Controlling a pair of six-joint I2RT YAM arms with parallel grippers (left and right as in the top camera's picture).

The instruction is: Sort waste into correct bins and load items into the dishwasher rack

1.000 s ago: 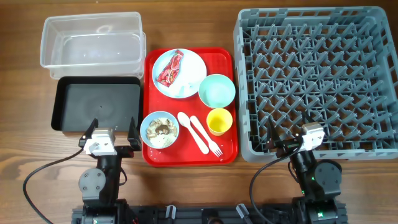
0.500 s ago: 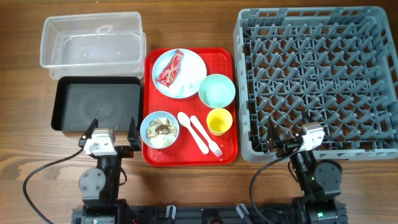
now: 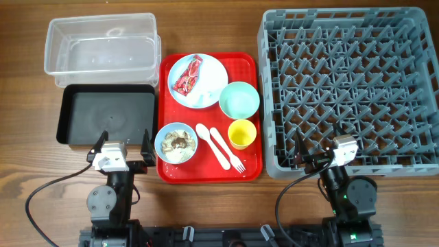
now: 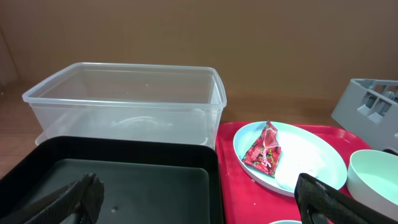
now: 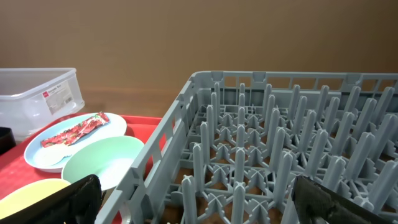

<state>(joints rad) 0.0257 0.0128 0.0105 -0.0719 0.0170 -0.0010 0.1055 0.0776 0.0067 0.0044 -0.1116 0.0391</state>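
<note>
Nothing differs from a second ago: every item lies where it was and neither arm has moved. On the wooden table (image 3: 27,199) the grey dishwasher rack (image 3: 350,89) fills the right side, with nothing among its pegs. Just beside it, in the middle, we see the red serving tray (image 3: 241,63), which carries all the dishes. At the far left stands the clear tub (image 3: 101,44), and the black tray (image 3: 106,116) lies in front of it, touching it; we see nothing in either. The pale blue plate (image 3: 209,72) sits at the back of the red tray with the mint bowl (image 3: 239,100) against its right edge, and the blue bowl (image 3: 159,140) sits at the tray's front left. The yellow cup (image 3: 241,133) stands just in front of the mint bowl. Between blue bowl and cup lie the white spoon (image 3: 212,146) and fork (image 3: 230,152), side by side and slanted. The red wrapper (image 3: 188,75) rests on the plate, and the beige leftovers (image 3: 177,143) are in the blue bowl. The left gripper (image 4: 198,202) hangs at the black tray's near edge, jaws spread wide and holding nothing. The right gripper (image 5: 196,199) hangs at the rack's near left corner, jaws equally wide and holding nothing.
</note>
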